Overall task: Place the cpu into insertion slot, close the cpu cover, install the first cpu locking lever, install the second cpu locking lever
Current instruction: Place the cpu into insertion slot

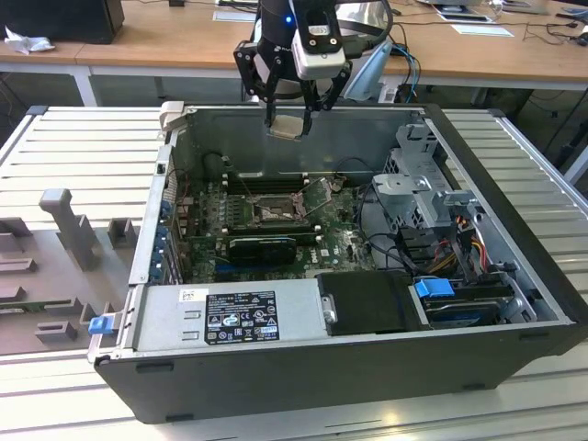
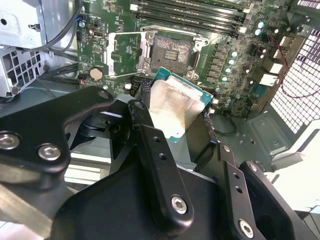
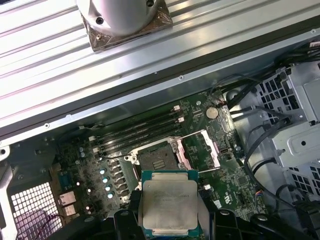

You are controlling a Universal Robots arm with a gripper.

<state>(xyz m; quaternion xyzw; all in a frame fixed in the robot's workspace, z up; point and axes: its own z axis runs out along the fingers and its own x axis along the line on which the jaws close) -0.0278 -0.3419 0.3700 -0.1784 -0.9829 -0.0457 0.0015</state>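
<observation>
My gripper point(image 1: 287, 124) hangs above the open computer case, shut on the cpu point(image 1: 287, 126). The cpu point(image 2: 175, 107) is a flat square chip with a silver-grey top and a green rim, pinched by its edges between the black fingers point(image 2: 141, 112). In the first wrist view the cpu point(image 3: 169, 202) hovers just short of the insertion slot point(image 3: 155, 159). The insertion slot point(image 2: 172, 50) is bare, with a dark centre. Beside it the cpu cover point(image 2: 122, 55) stands swung open; the cpu cover point(image 3: 200, 150) is a thin metal frame. The slot point(image 1: 274, 209) lies well below the gripper.
Long black memory slots point(image 2: 190, 15) run beside the socket. A black card point(image 1: 262, 248) sits nearer the power supply point(image 1: 230, 317). Drive cages and cables point(image 1: 432, 220) fill the exterior view's right. The case wall point(image 1: 303, 138) stands just behind the gripper.
</observation>
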